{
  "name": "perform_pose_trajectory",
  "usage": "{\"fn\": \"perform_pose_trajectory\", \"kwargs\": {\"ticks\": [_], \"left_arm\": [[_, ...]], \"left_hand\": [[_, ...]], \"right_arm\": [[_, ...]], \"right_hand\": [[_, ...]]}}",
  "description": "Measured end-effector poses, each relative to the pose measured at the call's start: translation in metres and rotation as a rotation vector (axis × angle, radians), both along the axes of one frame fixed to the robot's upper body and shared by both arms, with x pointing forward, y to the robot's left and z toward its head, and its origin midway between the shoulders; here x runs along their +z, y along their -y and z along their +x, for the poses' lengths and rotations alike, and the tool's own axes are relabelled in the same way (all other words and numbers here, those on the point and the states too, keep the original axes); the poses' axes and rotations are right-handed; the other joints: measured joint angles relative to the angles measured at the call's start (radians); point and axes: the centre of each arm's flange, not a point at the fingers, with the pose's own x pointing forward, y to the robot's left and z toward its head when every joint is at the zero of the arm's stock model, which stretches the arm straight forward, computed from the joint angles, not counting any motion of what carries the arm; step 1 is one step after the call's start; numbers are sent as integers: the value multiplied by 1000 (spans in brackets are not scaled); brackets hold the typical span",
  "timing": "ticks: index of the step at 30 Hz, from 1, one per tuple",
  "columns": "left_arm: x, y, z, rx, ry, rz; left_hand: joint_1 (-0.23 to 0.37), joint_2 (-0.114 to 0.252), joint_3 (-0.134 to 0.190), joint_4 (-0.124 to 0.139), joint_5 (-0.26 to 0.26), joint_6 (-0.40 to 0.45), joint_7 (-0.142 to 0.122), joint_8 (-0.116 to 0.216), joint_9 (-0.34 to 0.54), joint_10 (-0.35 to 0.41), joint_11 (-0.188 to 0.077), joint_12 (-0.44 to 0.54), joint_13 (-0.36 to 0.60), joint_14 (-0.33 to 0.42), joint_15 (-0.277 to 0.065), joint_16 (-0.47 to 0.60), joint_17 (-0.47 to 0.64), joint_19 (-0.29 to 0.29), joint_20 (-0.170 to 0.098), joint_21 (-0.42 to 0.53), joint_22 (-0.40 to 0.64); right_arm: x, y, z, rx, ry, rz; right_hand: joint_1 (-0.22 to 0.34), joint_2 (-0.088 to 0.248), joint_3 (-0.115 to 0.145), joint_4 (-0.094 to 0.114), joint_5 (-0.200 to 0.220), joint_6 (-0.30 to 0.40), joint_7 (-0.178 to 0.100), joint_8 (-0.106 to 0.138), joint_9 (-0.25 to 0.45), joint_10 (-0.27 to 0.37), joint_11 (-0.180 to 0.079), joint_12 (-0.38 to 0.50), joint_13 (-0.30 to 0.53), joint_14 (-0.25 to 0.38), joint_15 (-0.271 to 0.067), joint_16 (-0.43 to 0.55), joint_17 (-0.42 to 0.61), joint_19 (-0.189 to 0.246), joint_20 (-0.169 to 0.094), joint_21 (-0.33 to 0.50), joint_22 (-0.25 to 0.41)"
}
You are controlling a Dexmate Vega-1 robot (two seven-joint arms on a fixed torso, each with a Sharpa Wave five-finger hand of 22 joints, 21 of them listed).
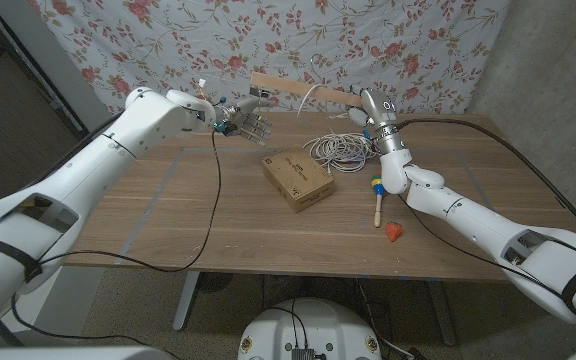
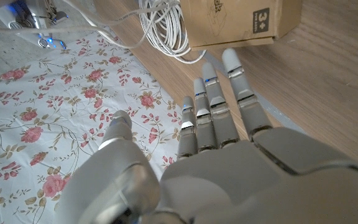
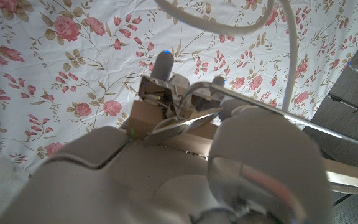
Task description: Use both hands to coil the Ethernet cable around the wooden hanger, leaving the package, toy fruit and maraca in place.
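A "3+" mark in a dark square shows on the side of the cardboard package (image 2: 241, 22); the print on its top face is too small to read

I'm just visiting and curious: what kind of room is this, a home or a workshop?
Probably a makeshift robot test lab: a flowered sheet hangs as a backdrop over a bare concrete wall, and a plain wooden table holds mismatched props.

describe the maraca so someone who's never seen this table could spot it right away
Start at the cardboard package mid-table and look toward the robot's right. The maraca lies there on the wood, a pale stick with a small multicoloured head. The red toy fruit beside it is round and has no handle.
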Motion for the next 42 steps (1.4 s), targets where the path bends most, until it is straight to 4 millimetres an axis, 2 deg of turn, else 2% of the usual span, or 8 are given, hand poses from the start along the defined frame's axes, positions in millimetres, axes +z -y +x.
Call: {"fn": "perform_pose_trajectory", "kwargs": {"ticks": [7,13,17,22,29,35,40,42], "left_arm": [[1,12,11,-105,-18,8],[0,19,24,-187,-55,19],[0,26,27,-262,-78,36],[1,31,32,-320,-107,43],[-1,38,41,-386,-152,37],[-3,45,48,-445,-186,35],[-5,53,58,-456,-218,16],[-7,55,62,-451,-230,5]], "left_hand": [[11,-25,-9,3,0,23,2,4,0,27,5,5,0,30,-12,1,0,16,-6,0,4],[7,-29,-19,14,4,81,9,13,4,94,7,24,-5,100,-24,21,1,61,-36,12,5],[7,-28,-18,35,4,187,20,34,9,221,-17,58,-20,231,-61,62,2,128,-62,37,5],[-39,-22,-36,53,4,318,37,61,16,365,-41,95,-33,376,-92,104,3,198,-90,60,5],[-51,-18,-41,59,4,389,45,77,23,447,-58,104,-48,445,-104,121,3,250,-118,78,5],[7,45,8,34,4,417,38,77,23,479,-72,104,-62,471,-114,121,-5,271,-128,86,4],[63,71,45,9,4,422,39,69,17,486,-80,99,-62,474,-114,120,-5,273,-130,86,4],[90,80,61,0,4,425,35,66,16,489,-89,99,-61,474,-114,116,-5,276,-142,89,4]], "right_arm": [[0,0,-1,0,8,1],[0,0,-2,0,16,-1],[-1,-1,-2,0,20,-4],[-2,-2,-2,-4,28,-11],[-2,-4,-2,-13,43,-19],[-2,-5,-2,-16,53,-25],[-1,-7,-1,-18,58,-27],[-1,-7,-1,-19,61,-26]], "right_hand": [[0,0,0,0,-1,0,0,7,-2,0,0,0,0,0,0,0,0,0,0,0,0],[0,0,0,0,2,0,0,7,-3,0,0,0,0,0,0,0,0,0,0,0,0],[0,0,0,0,2,0,0,7,-2,0,0,0,0,0,0,0,0,0,0,0,0],[0,0,0,0,2,0,0,7,-2,0,0,0,0,0,0,0,0,0,0,0,0],[-3,-3,2,2,1,0,0,8,-2,0,0,0,0,0,0,0,-1,0,0,0,0],[-3,-3,2,2,1,-2,-2,10,-5,0,0,0,0,0,0,0,-1,0,0,0,0],[-19,3,2,2,1,-2,-2,10,-6,0,0,0,0,0,0,-2,-1,0,0,0,0],[-19,3,2,2,1,-2,-2,10,-6,0,0,0,0,0,0,-2,0,0,0,0,0]]}}
